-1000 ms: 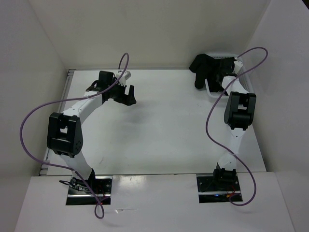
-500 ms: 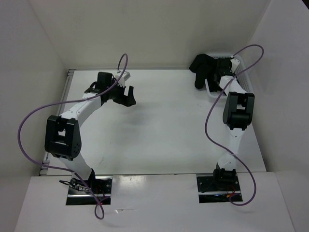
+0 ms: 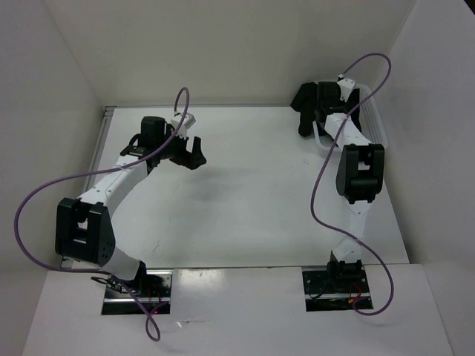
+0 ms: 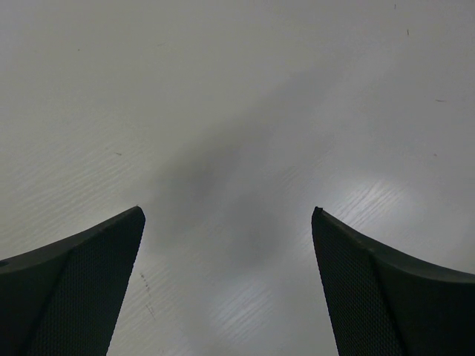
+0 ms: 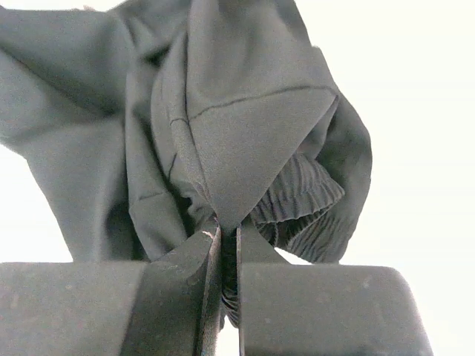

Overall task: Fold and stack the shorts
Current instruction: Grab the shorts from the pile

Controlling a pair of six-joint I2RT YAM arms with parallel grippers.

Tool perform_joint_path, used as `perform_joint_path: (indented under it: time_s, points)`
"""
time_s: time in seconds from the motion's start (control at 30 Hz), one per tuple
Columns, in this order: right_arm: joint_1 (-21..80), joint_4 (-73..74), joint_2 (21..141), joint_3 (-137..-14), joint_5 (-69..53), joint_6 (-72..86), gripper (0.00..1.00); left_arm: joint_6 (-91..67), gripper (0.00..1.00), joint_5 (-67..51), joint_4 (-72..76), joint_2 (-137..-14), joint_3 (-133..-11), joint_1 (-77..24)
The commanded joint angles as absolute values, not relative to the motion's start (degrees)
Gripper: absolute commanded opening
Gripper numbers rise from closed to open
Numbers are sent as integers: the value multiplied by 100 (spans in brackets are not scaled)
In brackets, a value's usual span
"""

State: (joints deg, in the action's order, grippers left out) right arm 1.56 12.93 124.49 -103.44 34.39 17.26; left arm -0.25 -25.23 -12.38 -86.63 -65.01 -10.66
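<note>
The black shorts [image 3: 308,104] hang bunched at the far right of the table, over the left end of the white mesh basket [image 3: 373,113]. My right gripper [image 3: 323,99] is shut on them. In the right wrist view the fabric [image 5: 223,126] is pinched between the closed jaws of the right gripper [image 5: 228,231], with the gathered waistband drooping on the right. My left gripper [image 3: 194,152] is open and empty above the bare table at the far left; in the left wrist view its two fingertips [image 4: 111,245] stand wide apart over the white tabletop.
White walls close in the table on the left, back and right. Purple cables loop above both arms. The basket stands in the far right corner against the wall.
My right gripper has lifted and moved slightly back with the shorts. My left arm has drawn back to the left and nearer, its gripper still open.
</note>
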Motion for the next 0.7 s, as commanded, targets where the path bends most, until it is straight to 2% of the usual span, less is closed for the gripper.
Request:
perform_joint_path:
  time_s: [0.0,0.33,0.57,0.67]
  points:
    - [456,1028,11664,-10652,3770,1784,0,0,100,-2663,-853,-8350,-6408,-1081]
    - [677,660,10926,-11222,4474,1373,0,0,100,-2716,-748,-7875,-6161,-1081]
    - [1114,71,10521,-12461,3807,159,0,0,100,-2769,-510,-7541,-5889,-1081]
    - [1597,490,10599,-13304,3000,131,0,0,100,-2541,-439,-7392,-5775,-1081]
